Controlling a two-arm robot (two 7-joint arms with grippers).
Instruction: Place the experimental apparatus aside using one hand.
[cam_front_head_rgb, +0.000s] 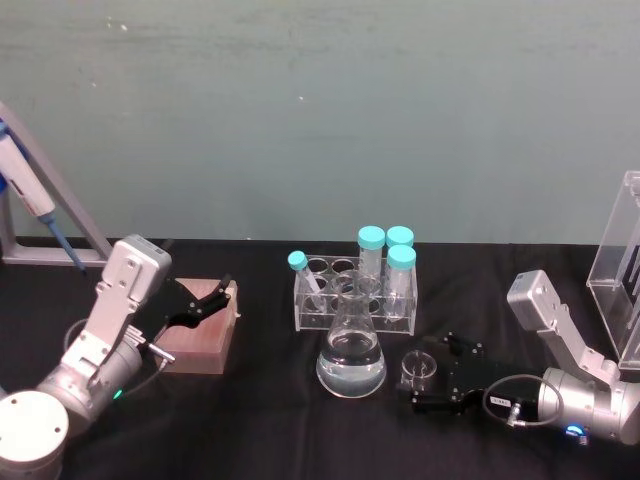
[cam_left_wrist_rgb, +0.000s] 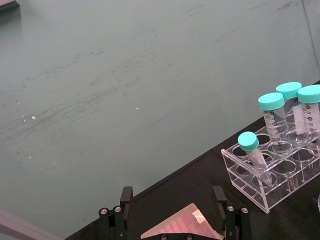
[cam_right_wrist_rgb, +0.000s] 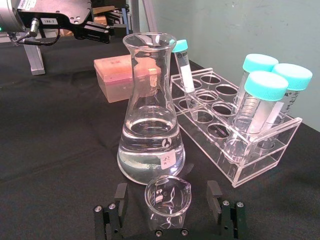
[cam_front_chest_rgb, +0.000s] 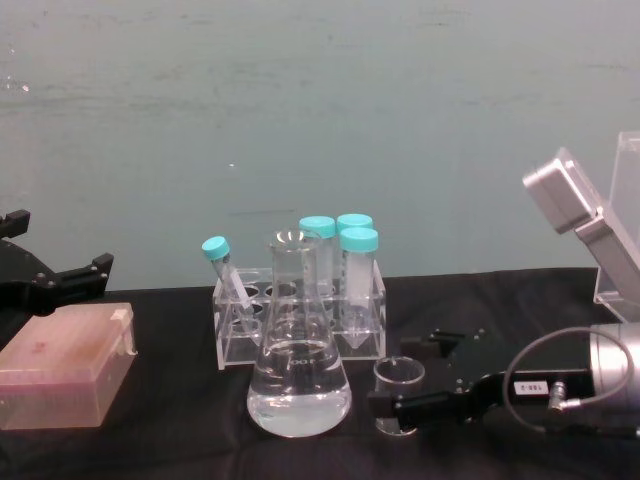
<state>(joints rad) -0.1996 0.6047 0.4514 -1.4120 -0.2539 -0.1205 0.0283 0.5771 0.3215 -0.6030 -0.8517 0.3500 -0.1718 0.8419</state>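
— Right wrist view first: where is the black two-fingered right gripper (cam_front_head_rgb: 434, 376)?

— Low over the black tablecloth (cam_front_head_rgb: 250, 430), jaws spread wide, one finger on each side of the small clear glass beaker (cam_right_wrist_rgb: 167, 200). Gaps show on both sides, so nothing is gripped yet.

— Why the beaker and not the tall conical glass flask (cam_front_chest_rgb: 298, 370) holding clear liquid?

— My guess: it is the piece nearest that arm, and it looks empty and light. It stands just beside the flask (whether they touch, I cannot tell). Held low and level, the fingers sit clear of the flask wall.

— Risk?

— Thin, slick glass. It calls for a gentle squeeze, then a lift before swinging aside, away from the clear acrylic tube rack (cam_front_chest_rgb: 235, 350) behind.

— And the left gripper (cam_front_head_rgb: 212, 300)?

— Idle, fingers apart, over the pale pink plastic tip box (cam_front_chest_rgb: 60, 375), well apart from the glassware.
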